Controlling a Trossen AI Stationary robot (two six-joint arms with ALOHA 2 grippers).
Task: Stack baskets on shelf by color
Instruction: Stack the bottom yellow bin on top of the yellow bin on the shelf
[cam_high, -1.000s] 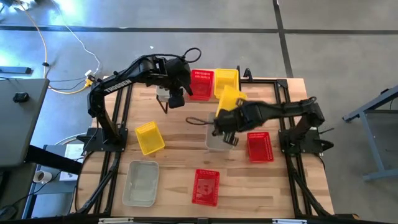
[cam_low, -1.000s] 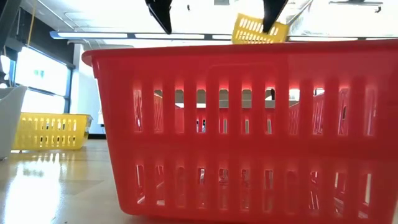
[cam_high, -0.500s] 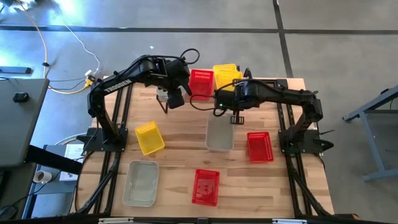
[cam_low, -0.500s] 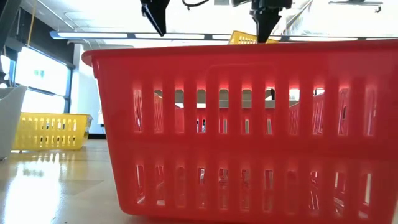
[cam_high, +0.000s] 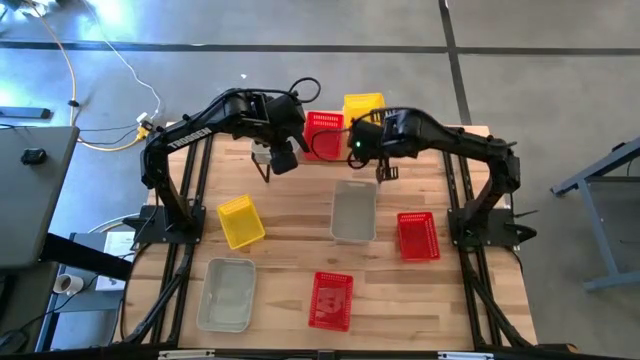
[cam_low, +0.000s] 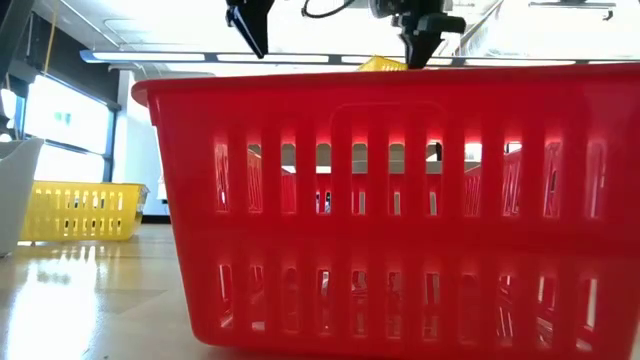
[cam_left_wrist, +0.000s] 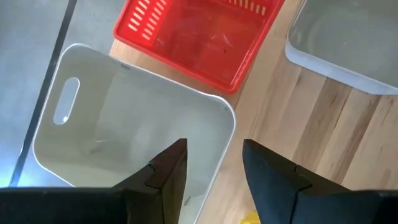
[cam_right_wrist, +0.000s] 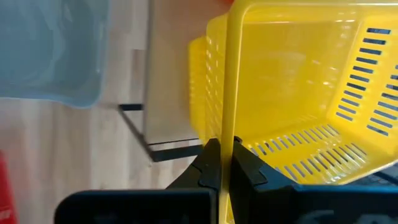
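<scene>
Since a second ago the right arm has swung from mid-surface to the far edge, carrying its yellow basket (cam_high: 362, 106) over the shelf (cam_right_wrist: 168, 93); the pale grey basket (cam_high: 353, 212) it had been hovering over now lies uncovered. The left arm has not shifted.

The wooden surface (cam_high: 280, 250) carries the loose baskets: a pale grey one at the near left (cam_high: 226, 293), the grey one at centre, a red mesh one at the near middle (cam_high: 331, 299), another red one toward the right (cam_high: 417, 236), and a yellow one on the left (cam_high: 240, 221). At the far edge, a red basket (cam_high: 322, 134) sits on the shelf just beside the yellow stack. The right wrist view shows the held yellow basket tilted, partly nested over a second yellow basket (cam_right_wrist: 202, 87) on the shelf's wooden plank with black legs.

The right arm reaches across to the far middle, its gripper (cam_right_wrist: 219, 165) with fingers pressed tight on the yellow basket's rim. The left arm bends inward over the far left of the shelf; its gripper (cam_left_wrist: 213, 165) has fingers parted and empty, one to each side of the wall of a white basket (cam_left_wrist: 118, 124) below it, whether touching I cannot tell.
</scene>
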